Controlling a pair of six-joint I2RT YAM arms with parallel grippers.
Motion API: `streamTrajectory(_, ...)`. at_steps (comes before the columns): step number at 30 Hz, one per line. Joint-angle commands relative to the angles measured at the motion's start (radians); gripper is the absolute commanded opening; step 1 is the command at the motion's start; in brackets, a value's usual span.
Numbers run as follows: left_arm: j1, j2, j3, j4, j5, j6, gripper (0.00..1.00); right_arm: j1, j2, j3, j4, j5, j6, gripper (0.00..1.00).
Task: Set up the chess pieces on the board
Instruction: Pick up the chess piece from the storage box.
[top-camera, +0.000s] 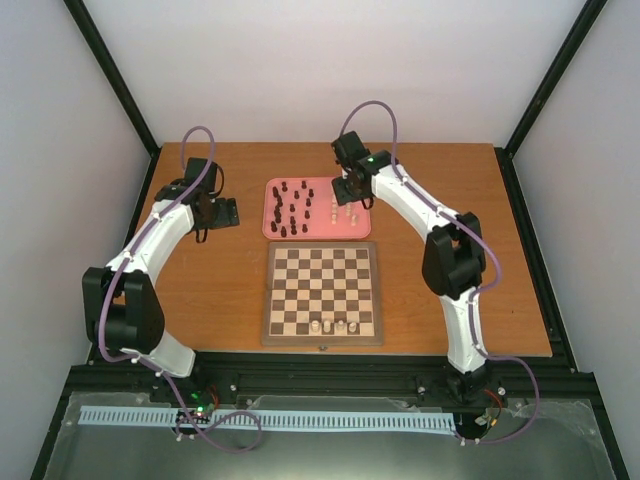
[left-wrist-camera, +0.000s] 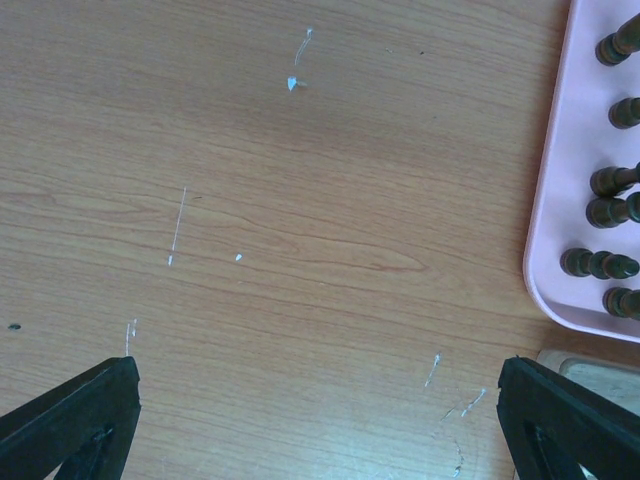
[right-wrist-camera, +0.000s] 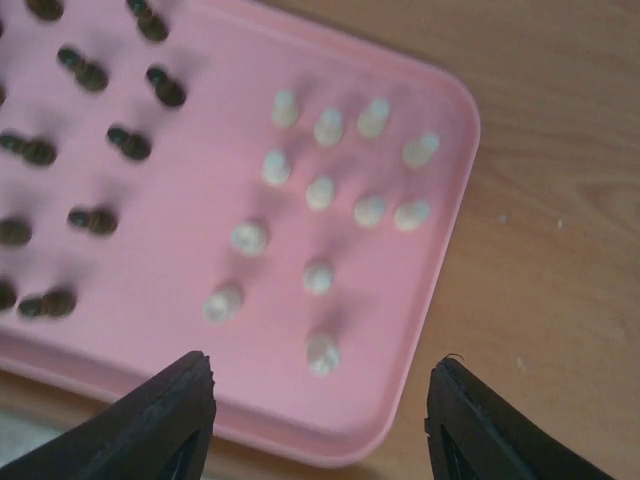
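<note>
The board (top-camera: 272, 300) lies in the middle of the table, with several cream chess pieces (top-camera: 341, 326) upright on its near row. Behind it, the pink tray (top-camera: 318, 230) holds dark pieces (top-camera: 285, 205) on its left and cream pieces (top-camera: 345, 210) on its right. My right gripper (top-camera: 350, 190) hovers open over the tray's right end. In the right wrist view the right gripper (right-wrist-camera: 320, 375) is empty, and a cream piece (right-wrist-camera: 322, 352) stands just ahead of the gap. My left gripper (left-wrist-camera: 320, 375) is open over bare table, left of the tray (left-wrist-camera: 570, 200).
Dark pieces (right-wrist-camera: 90, 220) fill the tray's left half in the right wrist view. A corner of the board (left-wrist-camera: 600, 365) shows beside the left gripper's right finger. Black frame rails (top-camera: 320, 365) run along the table's near edge, with white walls around.
</note>
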Motion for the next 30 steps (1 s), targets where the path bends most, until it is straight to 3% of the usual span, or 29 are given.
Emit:
streamTrajectory(1,-0.004,-0.008,0.002,-0.004,0.002,0.012,1.0,-0.052,0.122,0.154,0.035,-0.015,-0.052,0.56)
streamTrajectory(7,-0.003,0.001,-0.005,-0.004,0.001,0.015,1.0,-0.109,0.251,0.3,0.01,-0.093,-0.061,0.48)
streamTrajectory(18,-0.003,0.028,-0.004,0.01,0.013,0.013,1.0,-0.099,0.267,0.277,-0.001,-0.152,-0.088,0.45)
streamTrajectory(30,-0.003,0.025,-0.008,0.012,0.009,0.012,1.0,-0.044,0.252,0.207,-0.013,-0.096,-0.089,0.42)
